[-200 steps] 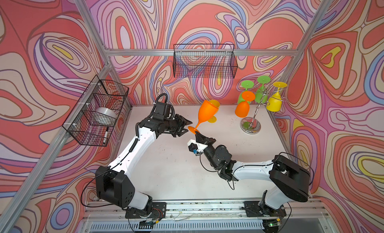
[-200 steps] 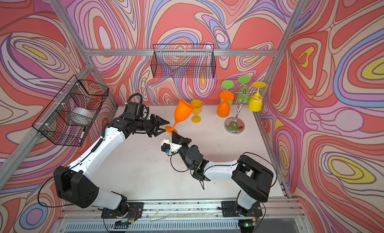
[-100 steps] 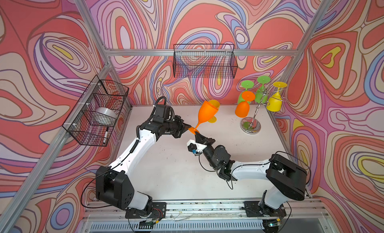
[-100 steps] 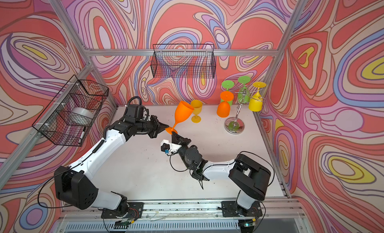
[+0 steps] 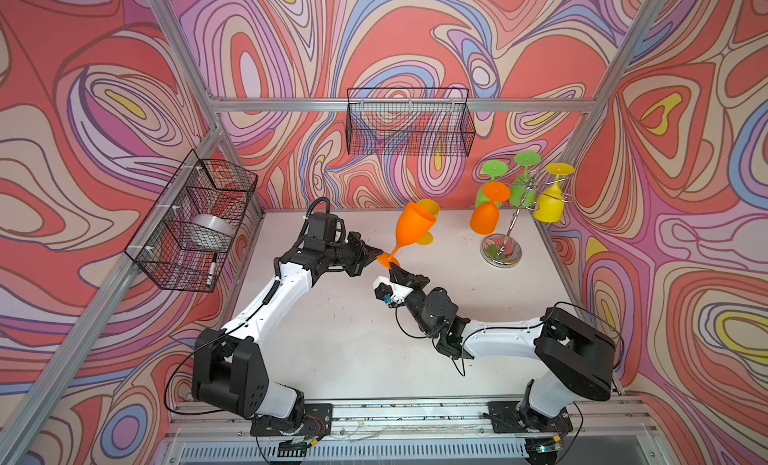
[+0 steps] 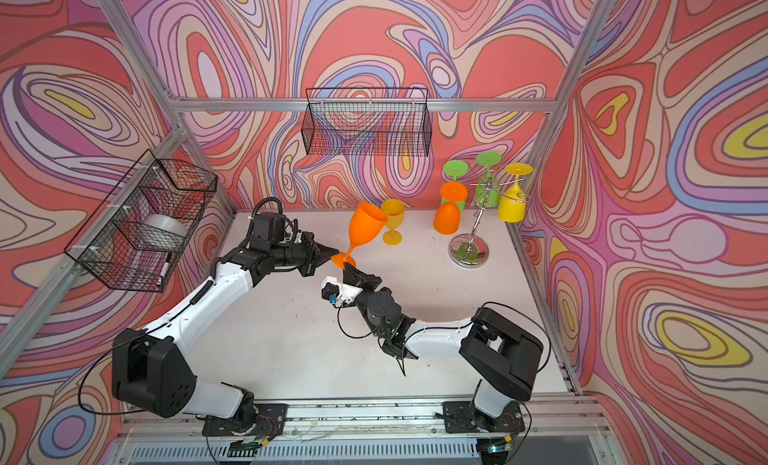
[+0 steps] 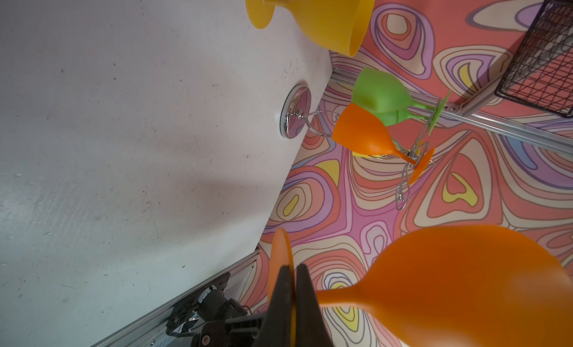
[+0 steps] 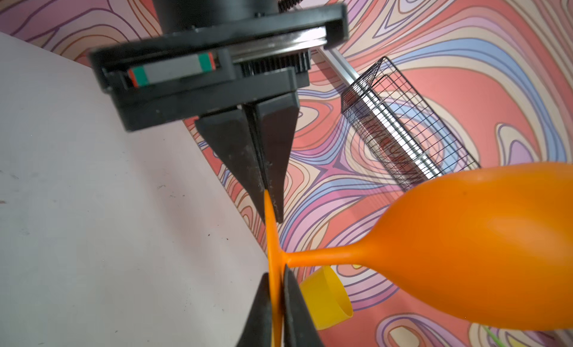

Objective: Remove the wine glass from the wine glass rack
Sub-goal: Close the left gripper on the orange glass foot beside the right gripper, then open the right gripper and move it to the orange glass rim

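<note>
An orange wine glass (image 5: 413, 226) (image 6: 365, 228) hangs tilted above the middle of the table, clear of the wine glass rack (image 5: 511, 222) (image 6: 478, 218). My left gripper (image 5: 380, 257) (image 7: 293, 268) is shut on the rim of its foot from the left. My right gripper (image 5: 392, 267) (image 8: 276, 277) pinches the same foot from below, jaws close on both faces. The right wrist view shows the glass (image 8: 465, 252) with the left gripper (image 8: 266, 199) across from mine. The chrome rack stands at the back right and carries several upside-down glasses: orange (image 5: 484, 218), green (image 5: 521, 188) and yellow (image 5: 548, 207).
A yellow glass (image 6: 392, 220) stands upright on the table just behind the held glass. A black mesh basket (image 5: 409, 122) hangs on the back wall. Another basket (image 5: 195, 222) on the left wall holds a tape roll and a marker.
My left gripper has shut on the glass's foot. The right gripper has stayed at the foot, and the glass has barely moved.
</note>
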Robot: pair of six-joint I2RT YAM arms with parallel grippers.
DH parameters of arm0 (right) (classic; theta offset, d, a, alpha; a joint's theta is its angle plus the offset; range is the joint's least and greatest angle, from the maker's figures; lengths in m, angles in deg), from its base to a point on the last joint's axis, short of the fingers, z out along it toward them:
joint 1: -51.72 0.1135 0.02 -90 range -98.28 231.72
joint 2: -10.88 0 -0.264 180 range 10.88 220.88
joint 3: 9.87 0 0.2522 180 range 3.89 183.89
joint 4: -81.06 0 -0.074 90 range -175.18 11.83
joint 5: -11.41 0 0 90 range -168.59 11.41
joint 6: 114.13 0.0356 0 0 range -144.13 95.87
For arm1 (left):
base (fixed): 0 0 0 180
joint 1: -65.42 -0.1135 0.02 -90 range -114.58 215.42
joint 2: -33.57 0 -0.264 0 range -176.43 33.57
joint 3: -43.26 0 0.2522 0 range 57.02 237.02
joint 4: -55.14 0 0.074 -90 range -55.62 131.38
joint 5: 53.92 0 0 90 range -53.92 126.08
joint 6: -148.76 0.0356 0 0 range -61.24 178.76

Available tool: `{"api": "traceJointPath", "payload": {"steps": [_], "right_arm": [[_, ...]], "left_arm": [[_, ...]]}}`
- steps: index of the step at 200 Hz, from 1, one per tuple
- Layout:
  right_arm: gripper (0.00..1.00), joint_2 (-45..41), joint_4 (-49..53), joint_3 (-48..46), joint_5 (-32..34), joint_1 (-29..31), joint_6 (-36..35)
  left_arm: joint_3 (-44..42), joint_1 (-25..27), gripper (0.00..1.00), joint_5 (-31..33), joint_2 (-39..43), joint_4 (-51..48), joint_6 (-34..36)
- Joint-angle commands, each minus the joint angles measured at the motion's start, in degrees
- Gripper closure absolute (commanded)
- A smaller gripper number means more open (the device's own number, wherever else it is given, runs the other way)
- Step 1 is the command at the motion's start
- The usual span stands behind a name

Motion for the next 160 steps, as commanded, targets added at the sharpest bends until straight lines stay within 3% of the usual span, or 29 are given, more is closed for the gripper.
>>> {"api": "traceJointPath", "payload": {"steps": [1, 18, 52, 92, 160], "right_arm": [[0.65, -3.0, 2.0, 2.1, -1.9, 0.6, 5.0], [0.52, -3.7, 3.3, 2.5, -1.9, 0.6, 6.4], [0.43, -6.5, 7.6, 3.3, -1.8, 0.6, 10.6], [0.41, -11.4, 16.8, 5.1, -4.0, 0.6, 16.4], [0.41, -16.2, 43.0, 16.8, -8.6, 0.5, 29.7]], "left_arm": [[-0.6, -1.0, 1.00, -0.3, 0.3, 6.3, 1.5], [-0.8, -1.3, 1.00, 0.1, 0.2, 6.3, 2.1], [-0.6, -1.8, 1.00, 0.0, -0.4, 6.4, 2.8], [-1.9, -3.0, 1.00, -0.4, -1.0, 8.2, 3.4], [-9.2, -6.7, 1.00, -0.3, 0.6, 11.9, 8.6]]}}
